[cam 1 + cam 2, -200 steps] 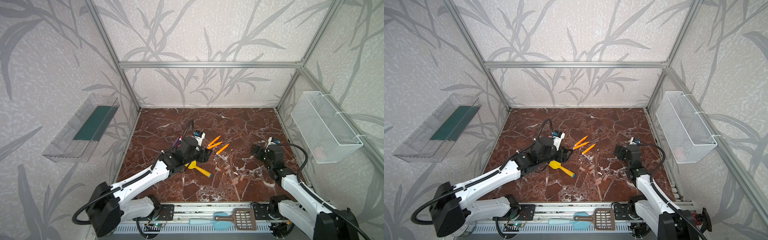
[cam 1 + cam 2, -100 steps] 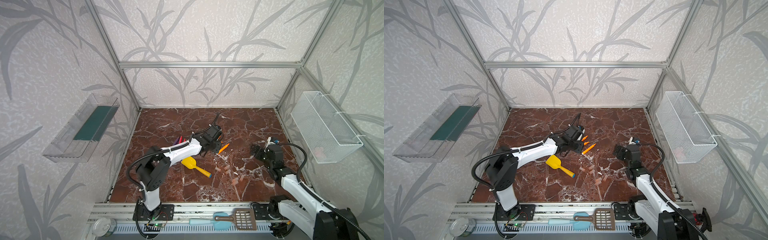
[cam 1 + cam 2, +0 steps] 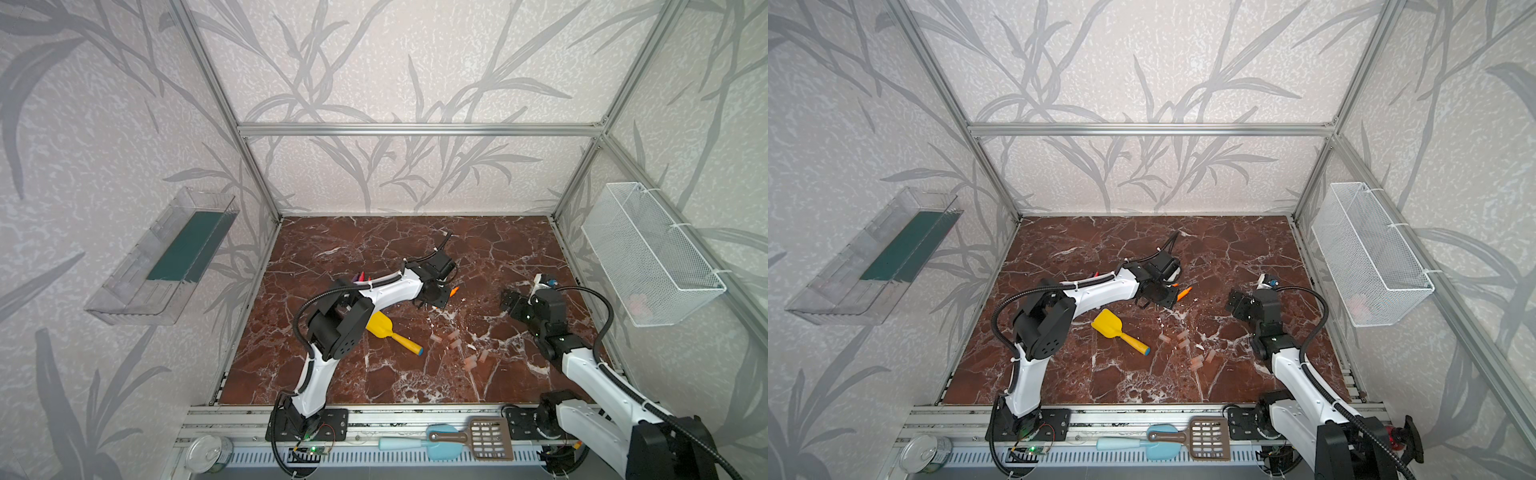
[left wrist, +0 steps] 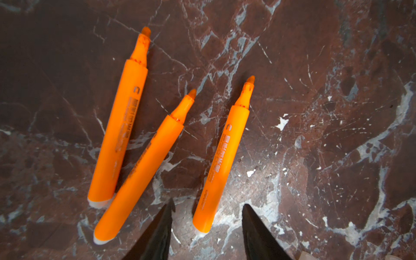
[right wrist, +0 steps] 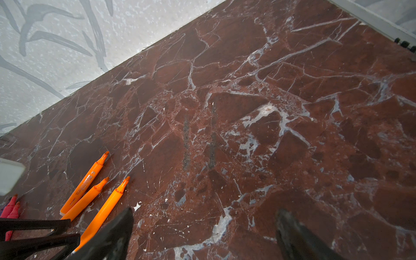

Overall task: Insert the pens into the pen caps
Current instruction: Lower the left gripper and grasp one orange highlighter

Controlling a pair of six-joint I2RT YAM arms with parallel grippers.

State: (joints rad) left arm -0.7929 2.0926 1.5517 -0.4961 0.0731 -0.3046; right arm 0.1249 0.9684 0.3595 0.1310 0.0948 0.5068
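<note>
The left arm (image 3: 390,289) has swung onto the orange pens (image 4: 144,162), jaws apart astride one pen (image 4: 221,153) at its butt, for pinching. Right jaws gape empty.

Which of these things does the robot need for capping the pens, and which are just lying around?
Needed: orange pens, pinkish-red pens, pen caps.
Lying about: yellow toy shovel, blue spatula, brown slotted scoop, tin can, wire basket.
</note>
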